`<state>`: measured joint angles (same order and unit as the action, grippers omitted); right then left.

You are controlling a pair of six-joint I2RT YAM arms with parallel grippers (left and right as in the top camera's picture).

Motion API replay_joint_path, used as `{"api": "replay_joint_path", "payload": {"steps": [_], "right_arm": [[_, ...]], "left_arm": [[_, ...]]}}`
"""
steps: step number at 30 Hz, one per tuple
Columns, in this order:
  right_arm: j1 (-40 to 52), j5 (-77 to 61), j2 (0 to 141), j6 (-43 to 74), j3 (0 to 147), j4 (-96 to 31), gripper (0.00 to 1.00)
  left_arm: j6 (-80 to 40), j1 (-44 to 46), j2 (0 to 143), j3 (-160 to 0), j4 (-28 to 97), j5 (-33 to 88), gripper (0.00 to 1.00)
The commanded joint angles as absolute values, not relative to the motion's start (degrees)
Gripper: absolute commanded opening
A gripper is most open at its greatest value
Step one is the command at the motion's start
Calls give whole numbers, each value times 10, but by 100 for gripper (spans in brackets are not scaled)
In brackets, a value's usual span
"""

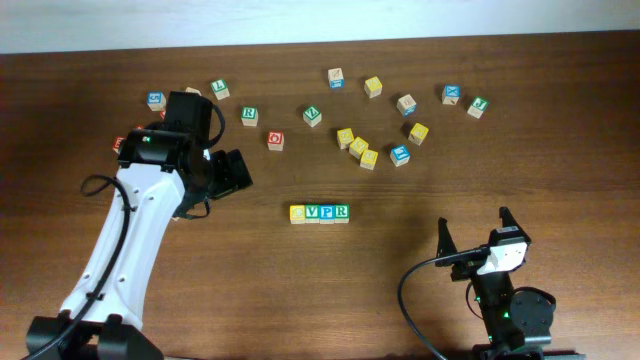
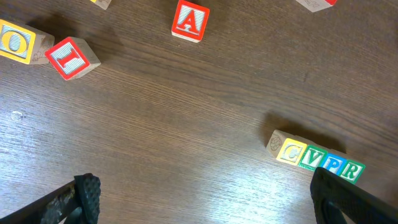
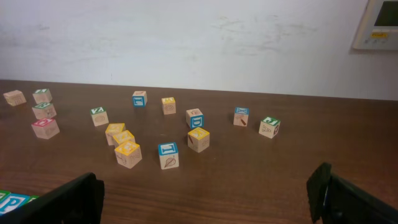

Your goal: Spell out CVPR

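Note:
Four letter blocks stand touching in a row [image 1: 319, 212] at the table's middle: yellow C [image 2: 291, 151], green V [image 2: 313, 158], blue P [image 2: 334, 165], green R [image 2: 352, 170]. My left gripper [image 1: 232, 172] is open and empty, left of the row and apart from it; its fingers [image 2: 202, 196] frame bare table. My right gripper [image 1: 475, 232] is open and empty near the front right; in its wrist view [image 3: 205, 193] only the row's end [image 3: 13, 201] shows at the lower left.
Loose letter blocks lie across the far half: a yellow cluster [image 1: 357, 147], a red block [image 1: 275, 139], blue and green ones [image 1: 452, 94] at the right. Red A [image 2: 189, 20] and red I [image 2: 70, 56] blocks lie near the left arm.

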<state>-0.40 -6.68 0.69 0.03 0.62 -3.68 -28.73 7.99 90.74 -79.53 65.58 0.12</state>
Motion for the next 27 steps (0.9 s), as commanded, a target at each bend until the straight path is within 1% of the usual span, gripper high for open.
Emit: {"api": "replay_joint_path", "payload": {"steps": [1,10,14,16,19,22,24,27], "right_arm": [[-5,-58,2,5,3,-41,98],[-5,-58,2,5,3,-41,98],[-5,-58,2,4,3,-41,98],[-5,-58,2,5,3,-41,98],[-5,-58,2,5,3,-41,98],[-5,-58,2,5,3,-41,98],[-5,-58,2,5,3,-41,98],[-5,-58,2,5,3,-41,98]], "left_arm": [[-286,78,907,-801,656,-4,99],[-286,78,907,-801,668,-18,99],[-281,77,908,-800,651,-17,99],[-220,77,905,-798,616,-3,99],[-100,77,879,-785,561,70,99],[-16,77,840,-755,518,80,99],[16,77,793,-714,494,81,99],[23,77,709,-633,443,77,99]]}}
